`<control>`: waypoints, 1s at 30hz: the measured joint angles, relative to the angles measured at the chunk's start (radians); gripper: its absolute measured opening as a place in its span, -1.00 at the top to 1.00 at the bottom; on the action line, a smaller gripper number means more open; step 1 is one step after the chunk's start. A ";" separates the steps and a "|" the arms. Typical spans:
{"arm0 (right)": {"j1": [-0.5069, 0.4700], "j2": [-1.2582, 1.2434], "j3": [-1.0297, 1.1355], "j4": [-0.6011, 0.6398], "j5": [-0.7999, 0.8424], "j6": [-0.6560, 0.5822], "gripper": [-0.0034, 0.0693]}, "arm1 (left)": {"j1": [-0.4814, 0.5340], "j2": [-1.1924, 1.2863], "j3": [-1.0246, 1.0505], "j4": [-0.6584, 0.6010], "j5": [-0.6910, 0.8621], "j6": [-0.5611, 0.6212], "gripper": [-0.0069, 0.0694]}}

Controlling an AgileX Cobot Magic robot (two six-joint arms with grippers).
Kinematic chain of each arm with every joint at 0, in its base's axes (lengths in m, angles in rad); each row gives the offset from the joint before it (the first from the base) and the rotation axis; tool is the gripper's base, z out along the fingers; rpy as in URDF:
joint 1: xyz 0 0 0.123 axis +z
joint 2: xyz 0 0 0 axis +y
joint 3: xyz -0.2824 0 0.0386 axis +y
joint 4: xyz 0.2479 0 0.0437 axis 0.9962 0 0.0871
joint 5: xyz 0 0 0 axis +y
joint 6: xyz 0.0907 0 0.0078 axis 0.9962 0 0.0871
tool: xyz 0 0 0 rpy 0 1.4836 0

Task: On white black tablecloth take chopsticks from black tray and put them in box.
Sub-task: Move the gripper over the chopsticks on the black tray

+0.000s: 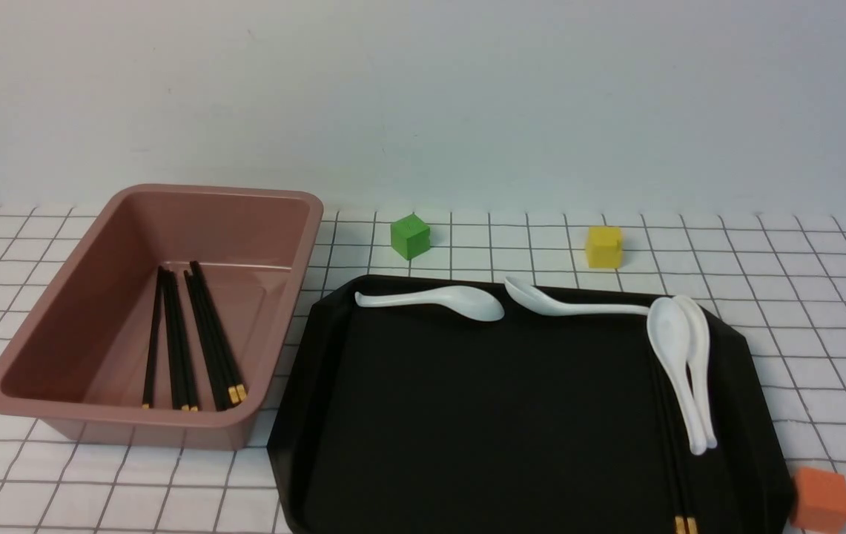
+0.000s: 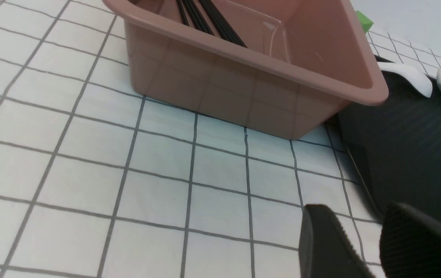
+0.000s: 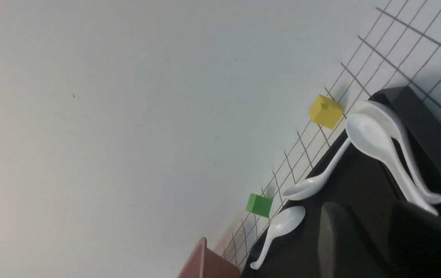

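Observation:
The brownish-pink box (image 1: 81, 297) stands at the left on the gridded tablecloth (image 1: 801, 297), with several black chopsticks (image 1: 193, 341) lying in it. They also show in the left wrist view (image 2: 205, 17). The black tray (image 1: 482, 415) lies right of the box. Two more chopsticks (image 1: 678, 489) lie along its right side, partly under spoons, gold ends at the front edge. No gripper shows in the front view. My left gripper (image 2: 355, 224) is open and empty over the cloth by the tray's corner (image 2: 409, 154). My right gripper (image 3: 365, 216) is open and empty in front of the tray (image 3: 359, 181).
Several white spoons lie on the tray: one at the back left (image 1: 452, 300), one at the back middle (image 1: 563, 302), and two stacked on the right (image 1: 678, 371). A green cube (image 1: 410, 236) and a yellow cube (image 1: 604, 246) sit behind the tray, and an orange cube (image 1: 821, 498) by its front right corner.

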 joint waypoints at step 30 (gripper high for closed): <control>0.113 1.302 -0.720 -0.295 0.643 -0.573 0.90 | 0.000 0.000 0.000 0.000 0.000 0.000 0.19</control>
